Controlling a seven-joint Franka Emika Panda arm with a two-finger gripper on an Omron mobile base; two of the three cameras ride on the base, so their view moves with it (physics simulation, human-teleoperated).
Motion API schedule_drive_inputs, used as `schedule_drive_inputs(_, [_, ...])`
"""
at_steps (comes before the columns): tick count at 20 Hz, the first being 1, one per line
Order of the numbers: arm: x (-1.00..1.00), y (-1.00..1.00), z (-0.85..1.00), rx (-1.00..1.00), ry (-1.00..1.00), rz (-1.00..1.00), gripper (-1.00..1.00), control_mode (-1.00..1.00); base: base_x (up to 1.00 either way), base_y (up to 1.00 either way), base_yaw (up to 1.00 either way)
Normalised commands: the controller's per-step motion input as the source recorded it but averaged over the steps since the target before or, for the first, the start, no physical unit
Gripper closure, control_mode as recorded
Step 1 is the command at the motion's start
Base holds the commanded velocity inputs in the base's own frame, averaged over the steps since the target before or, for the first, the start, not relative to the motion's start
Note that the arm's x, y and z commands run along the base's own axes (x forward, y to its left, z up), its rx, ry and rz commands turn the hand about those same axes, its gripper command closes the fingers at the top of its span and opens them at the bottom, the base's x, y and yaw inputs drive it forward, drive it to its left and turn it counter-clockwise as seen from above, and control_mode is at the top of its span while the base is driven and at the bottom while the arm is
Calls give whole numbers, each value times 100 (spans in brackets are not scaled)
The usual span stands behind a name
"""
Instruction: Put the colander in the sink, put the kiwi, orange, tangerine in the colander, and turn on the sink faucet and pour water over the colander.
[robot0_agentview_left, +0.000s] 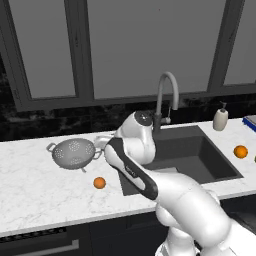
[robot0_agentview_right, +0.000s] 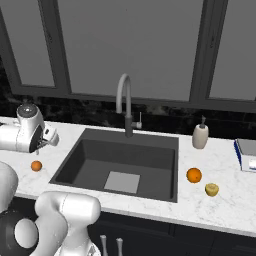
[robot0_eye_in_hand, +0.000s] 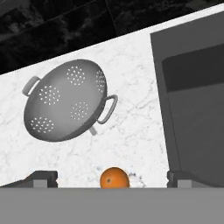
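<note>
Two fingers (robot0_eye_in_hand: 41, 178) spread wide above the counter (robot0_eye_in_hand: 131, 131); colander (robot0_eye_in_hand: 65, 100) sits beside the sink (robot0_eye_in_hand: 197, 109); an orange fruit (robot0_eye_in_hand: 114, 178) lies between them.

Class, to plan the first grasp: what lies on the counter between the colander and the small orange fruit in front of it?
Nothing: bare white marble separates the colander from the orange fruit in the hand view; the left base view agrees.
</note>
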Motion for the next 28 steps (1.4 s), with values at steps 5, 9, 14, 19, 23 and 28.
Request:
schedule_drive_inputs(5, [23,2,-3,0,7,-4,-100,-100,0,0,0])
schedule_drive_inputs(9, [20,8,-31,0,16,0,-100,-100,0,0,0])
schedule_drive_inputs(14, [32,37,-35,0,13,-1,-100,-100,0,0,0])
schedule_drive_inputs(19, [47,50,-20,0,6,-5,-100,-100,0,0,0])
schedule_drive_inputs(23, [44,23,-34,0,4,-8,-100,-100,0,0,0])
schedule_drive_inputs(28, [52,7,-33,0,1,-9,-100,-100,0,0,0])
